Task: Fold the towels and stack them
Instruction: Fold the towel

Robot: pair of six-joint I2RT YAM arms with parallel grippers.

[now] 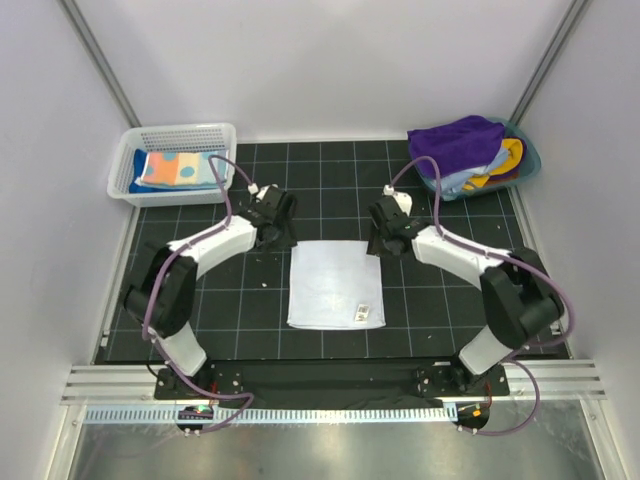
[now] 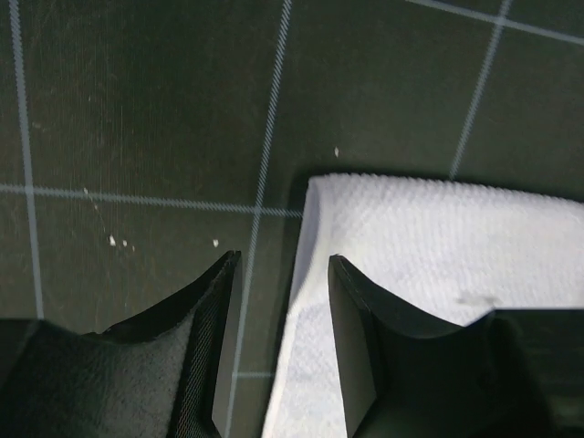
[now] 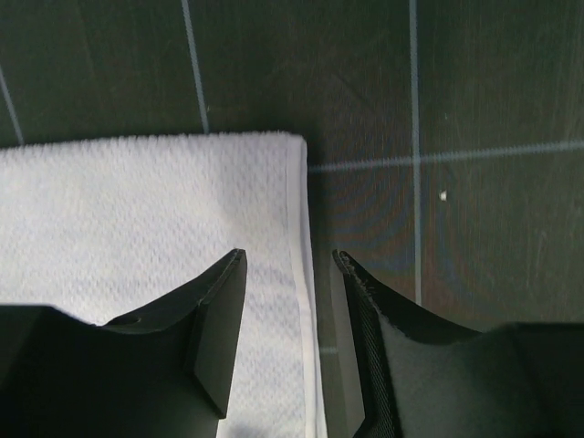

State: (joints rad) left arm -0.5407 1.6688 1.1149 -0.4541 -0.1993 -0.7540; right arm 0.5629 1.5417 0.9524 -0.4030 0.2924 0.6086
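A plain white towel (image 1: 333,285) lies folded flat on the black gridded mat, a small tag near its front right corner. My left gripper (image 1: 277,232) hangs open over the towel's far left corner (image 2: 383,237), one finger above the cloth, the other above bare mat. My right gripper (image 1: 385,238) is open over the far right corner (image 3: 228,201), straddling the towel's right edge. Neither holds cloth. A polka-dot towel (image 1: 178,168) lies folded in the white basket. A purple towel (image 1: 460,140) tops a heap in the teal tub.
The white mesh basket (image 1: 128,165) stands at the back left of the mat. The teal tub (image 1: 528,165) with mixed cloths sits at the back right. Grey walls close in both sides. Small white specks dot the mat (image 2: 119,242).
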